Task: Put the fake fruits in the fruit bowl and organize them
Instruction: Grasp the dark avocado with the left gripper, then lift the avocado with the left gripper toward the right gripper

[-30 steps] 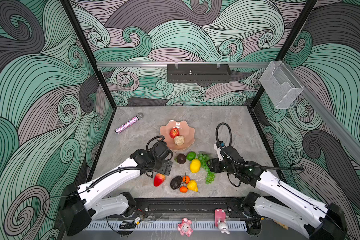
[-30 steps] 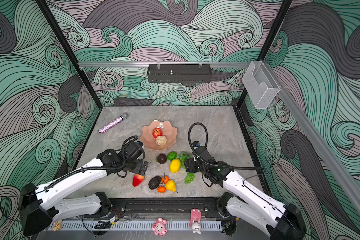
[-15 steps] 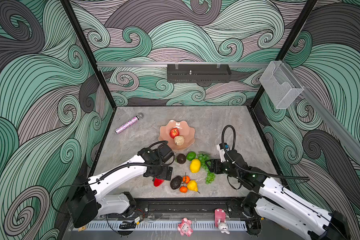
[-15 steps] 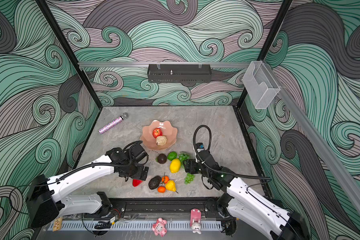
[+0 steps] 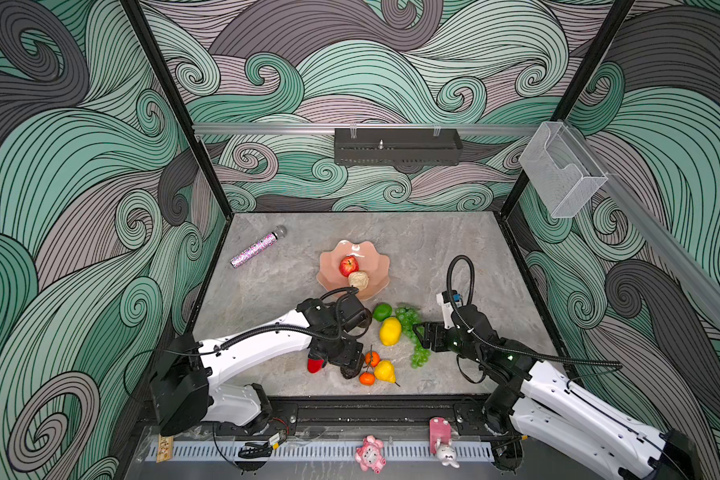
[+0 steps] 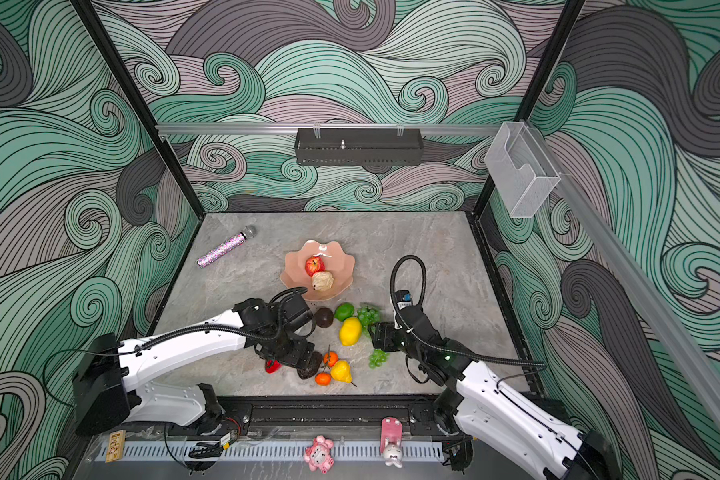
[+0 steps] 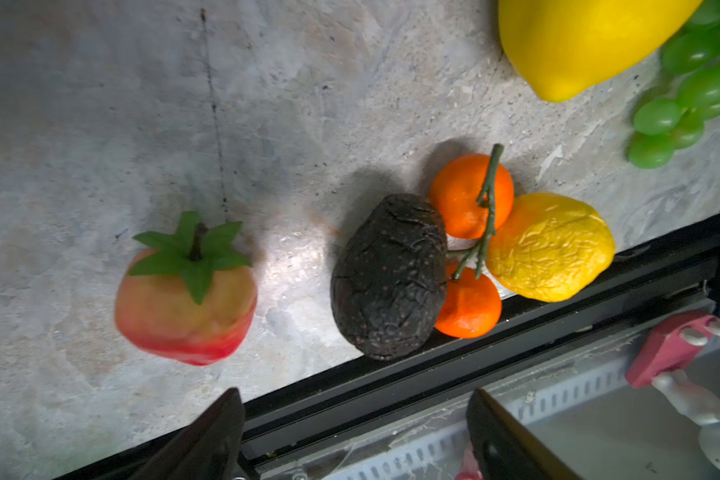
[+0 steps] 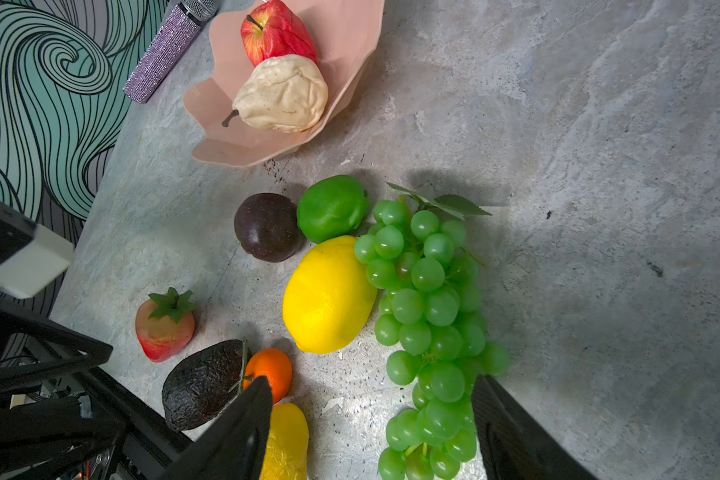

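**Left gripper [image 7: 352, 397] comes down by the front fruits**

The left gripper has swung away from the side of the fruit bowl [image 5: 376, 262] toward the front edge of the table [image 5: 433, 249]. In both top views it now hides part of the strawberry [image 7: 186, 299]. The right gripper [image 8: 371, 382] is still by the green grapes [image 8: 427, 291].

The left gripper is wide open and holds nothing. Its fingers point at the table's front edge, just beside the strawberry and the black avocado [image 7: 389, 276]. The avocado touches two tangerines [image 7: 470, 195] on one green twig. The tangerines touch a wrinkly yellow pear [image 7: 551, 247].

The right gripper is open too. It hovers by the middle of the grapes, not squeezing them. Next to the grapes sit a lemon [image 8: 329, 295], a lime [image 8: 332, 208] and a dark round fruit [image 8: 267, 226] that looks like a plum.

Farther back, the pink fruit bowl holds only a red apple [image 5: 348, 265] and a cream pear [image 5: 358, 280]. A glittery microphone [image 5: 258, 247] lies well apart, near the left wall.

The fruits are probably light and hollow. The avocado and the yellow pear have creased skins, so they may dent. A gentle squeeze across the avocado's narrow middle looks best. The strawberry should be held round its fat part, under the leaves. The lemon looks smooth and could slip. The grapes are floppy, so a hold near the leafy top should stop them swinging. The tangerines will likely come up together.
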Controlling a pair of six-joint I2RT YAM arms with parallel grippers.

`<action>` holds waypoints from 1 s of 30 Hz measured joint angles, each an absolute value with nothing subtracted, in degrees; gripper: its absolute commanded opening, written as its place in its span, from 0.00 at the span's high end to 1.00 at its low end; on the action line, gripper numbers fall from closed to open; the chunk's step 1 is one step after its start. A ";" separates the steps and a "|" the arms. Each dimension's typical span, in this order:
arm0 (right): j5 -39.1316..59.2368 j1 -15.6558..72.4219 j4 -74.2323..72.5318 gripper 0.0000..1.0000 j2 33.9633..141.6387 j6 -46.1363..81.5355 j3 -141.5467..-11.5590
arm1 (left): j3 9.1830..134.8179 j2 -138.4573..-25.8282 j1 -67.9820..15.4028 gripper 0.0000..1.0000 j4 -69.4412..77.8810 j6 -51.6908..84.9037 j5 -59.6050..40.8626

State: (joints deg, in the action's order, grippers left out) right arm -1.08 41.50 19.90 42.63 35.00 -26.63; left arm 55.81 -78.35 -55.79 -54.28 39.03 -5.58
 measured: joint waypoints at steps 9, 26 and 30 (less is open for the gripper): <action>-1.08 41.50 19.90 0.23 42.57 35.00 -26.48 | 55.99 -83.94 -56.73 0.26 -50.76 39.44 -8.34; -1.08 41.17 19.55 0.23 41.04 36.32 -25.23 | 56.01 -91.07 -57.56 0.43 -48.23 39.48 -8.99; -1.08 41.17 19.73 0.23 40.80 37.36 -25.23 | 55.99 -91.07 -57.58 0.46 -48.16 39.16 -8.56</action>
State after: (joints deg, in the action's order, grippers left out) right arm -1.08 41.17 19.73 40.80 37.36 -25.23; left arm 55.99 -91.07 -57.58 -48.16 39.16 -8.56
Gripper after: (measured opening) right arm 0.772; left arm 0.555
